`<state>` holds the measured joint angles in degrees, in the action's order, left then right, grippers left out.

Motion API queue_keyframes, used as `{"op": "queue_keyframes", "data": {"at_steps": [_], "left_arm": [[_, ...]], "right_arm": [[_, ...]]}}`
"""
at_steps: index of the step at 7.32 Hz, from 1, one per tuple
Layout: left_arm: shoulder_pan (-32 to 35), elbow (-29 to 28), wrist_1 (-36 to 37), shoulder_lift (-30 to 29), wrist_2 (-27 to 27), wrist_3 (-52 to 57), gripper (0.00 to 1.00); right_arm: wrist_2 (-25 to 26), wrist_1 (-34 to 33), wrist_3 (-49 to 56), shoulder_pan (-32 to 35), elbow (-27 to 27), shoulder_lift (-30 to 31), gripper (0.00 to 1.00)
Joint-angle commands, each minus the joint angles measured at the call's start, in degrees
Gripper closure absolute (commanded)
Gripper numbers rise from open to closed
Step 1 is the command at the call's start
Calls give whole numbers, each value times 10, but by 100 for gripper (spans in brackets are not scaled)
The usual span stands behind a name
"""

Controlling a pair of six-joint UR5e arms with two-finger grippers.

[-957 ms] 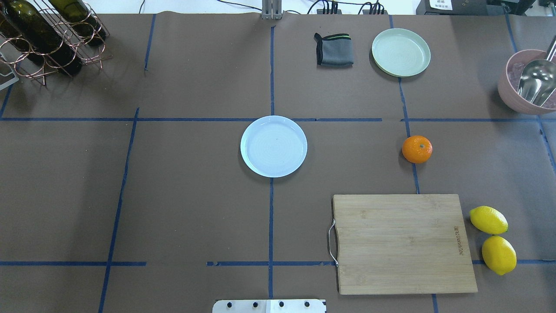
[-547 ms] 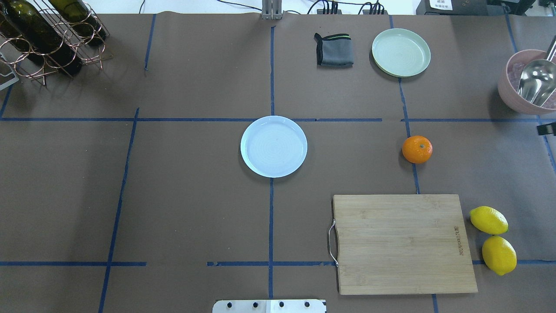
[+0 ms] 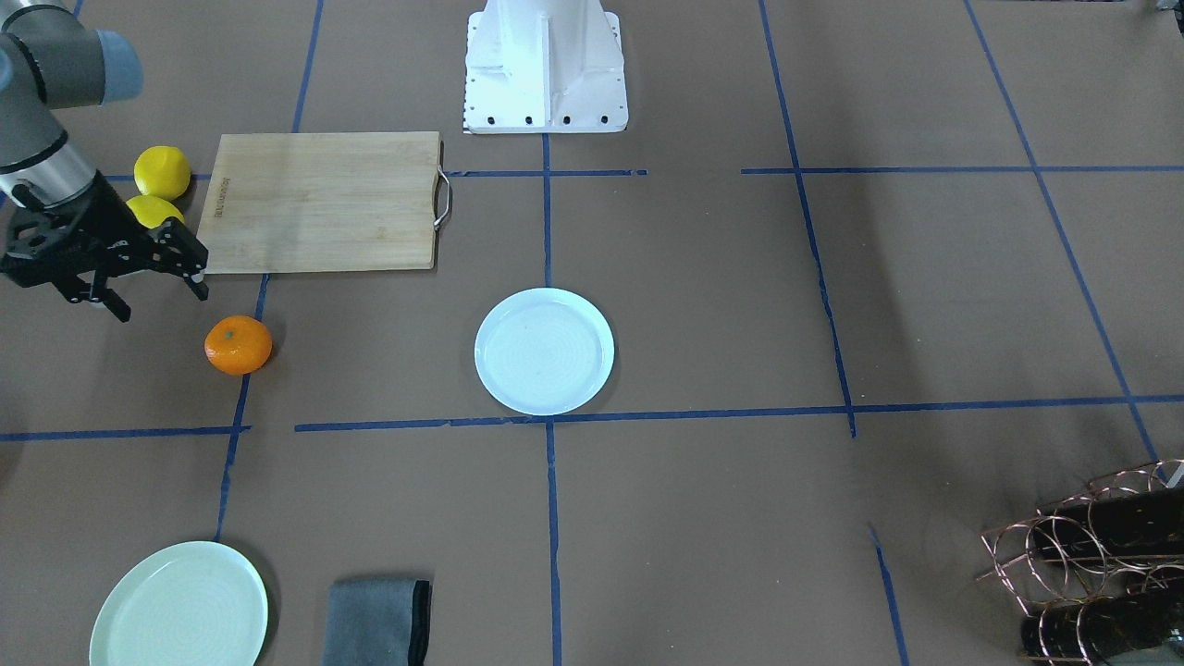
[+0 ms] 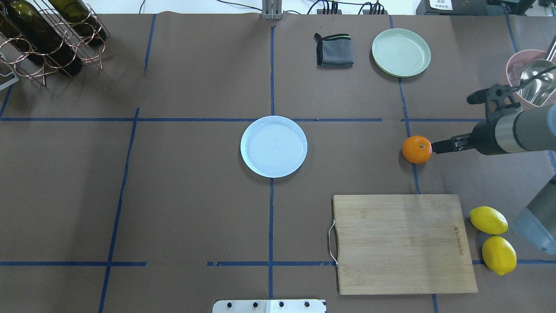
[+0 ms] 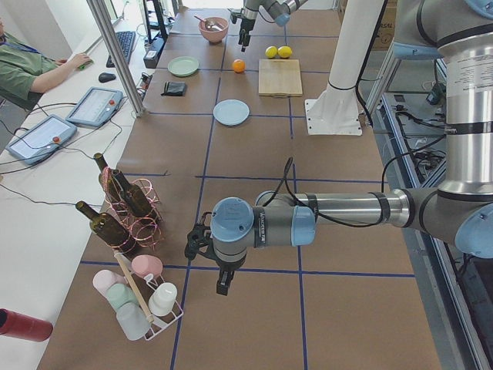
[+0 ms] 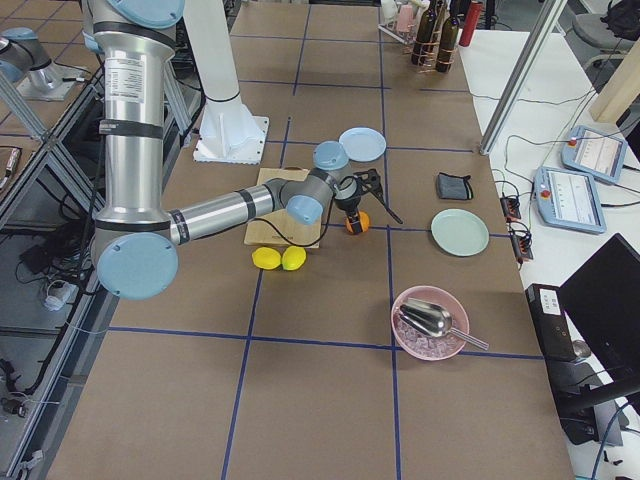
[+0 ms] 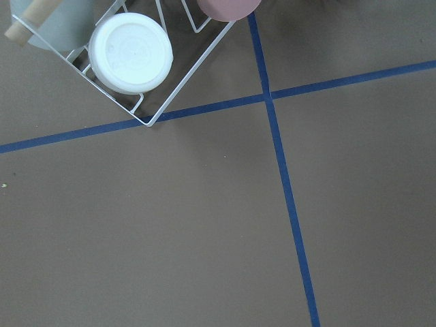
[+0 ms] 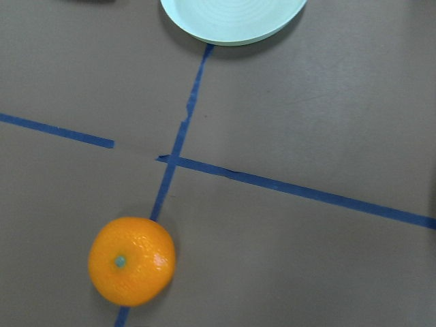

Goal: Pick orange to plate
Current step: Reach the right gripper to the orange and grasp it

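Right gripper [image 3: 159, 302] on the approach, jaws spread wide with nothing between them, so I'd call this the reach, with no grasp made yet. The orange [image 4: 417, 149] sits on the worktop [image 4: 195, 195] right on a blue tape line [image 4: 412, 178]. In the overhead view it is well apart from the white plate [image 4: 273, 146], out at the plate's three o'clock. The cutting board [image 4: 404, 243] lies at the orange's six. The gripper hangs just beside the fruit, on its three o'clock side, and looks to be above it rather than around it. From the right wrist camera the orange shows low at about seven o'clock, not centred (the pale green plate [image 8: 231, 17] peeks in at twelve, and that's not the target). By my reading, the next move is a short slide toward nine o'clock to centre the jaws over the fruit, then a straight drop and a gentle squeeze, since a round fruit could roll if nudged off-centre. The left gripper [image 5: 222, 281] hangs at the far end by a cup rack [image 5: 142, 301], and I can't tell how its jaws stand.
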<state>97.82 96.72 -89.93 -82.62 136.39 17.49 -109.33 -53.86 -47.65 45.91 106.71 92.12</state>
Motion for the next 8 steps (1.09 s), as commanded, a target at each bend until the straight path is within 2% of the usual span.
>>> {"op": "queue_keyframes", "data": {"at_steps": [1,3,8], "left_arm": [[0,0,-2,0,0,0,0],[0,0,-2,0,0,0,0],[0,0,-2,0,1,0,0]], "right_arm": [[56,1,-17,-50,-19,-18,0],[70,1,-17,-52,-52,-41,0],[78,1,-17,-58,-83,-64,0]]}}
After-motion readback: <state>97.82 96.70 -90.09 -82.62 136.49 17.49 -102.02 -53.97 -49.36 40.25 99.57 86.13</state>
